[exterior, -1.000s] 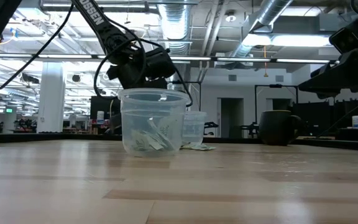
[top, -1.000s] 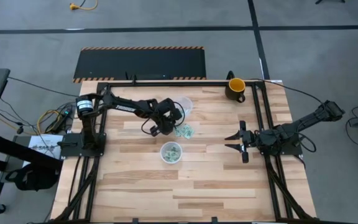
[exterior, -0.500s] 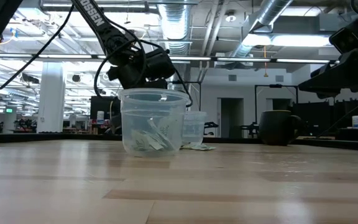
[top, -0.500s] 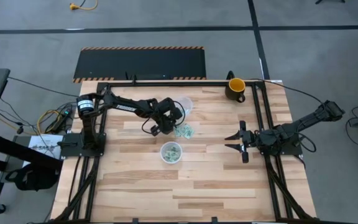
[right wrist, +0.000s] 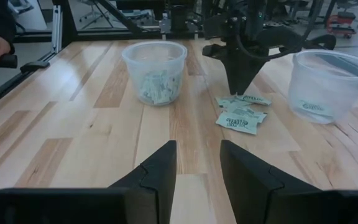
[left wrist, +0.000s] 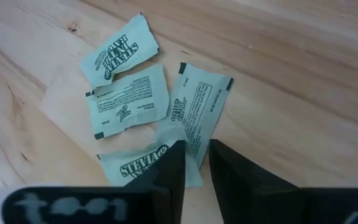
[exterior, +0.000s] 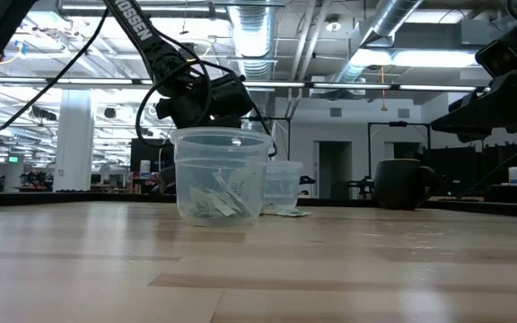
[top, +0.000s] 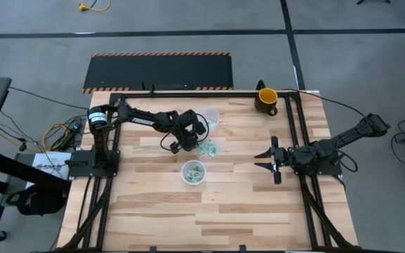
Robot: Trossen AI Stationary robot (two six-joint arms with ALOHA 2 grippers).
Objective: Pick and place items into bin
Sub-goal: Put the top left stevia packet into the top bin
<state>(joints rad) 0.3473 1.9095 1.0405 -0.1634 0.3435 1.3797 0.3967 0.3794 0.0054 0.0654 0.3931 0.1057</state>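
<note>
Pale green packets (left wrist: pixel 166 106) lie loose on the table (top: pixel 245 204) at frame centre, beside a clear cup (top: pixel 193 172) holding more. Left gripper (left wrist: pixel 196 163) is closing over one packet's edge. Right gripper (top: pixel 268 160), centre-right, stands released, empty.

- Two dark robot arms: the left arm (top: pixel 139 118) at centre left of the overhead picture, the right arm (top: pixel 329 147) at the right.
- Two grippers: the left gripper (left wrist: pixel 194 165) and the right gripper (right wrist: pixel 197 165).
- Two clear plastic cups: one cup (top: pixel 194 172) near the middle of the overhead picture with pale green packets inside, too many and too small to count; a second cup (top: pixel 208 118) above it.
- Four loose pale green packets (left wrist: pixel 129 102) on the wood, counted in the left wrist picture.
- One yellow-and-dark mug (top: pixel 266 100) at upper right of the overhead picture.
- One wooden table (top: pixel 209 218).
</note>
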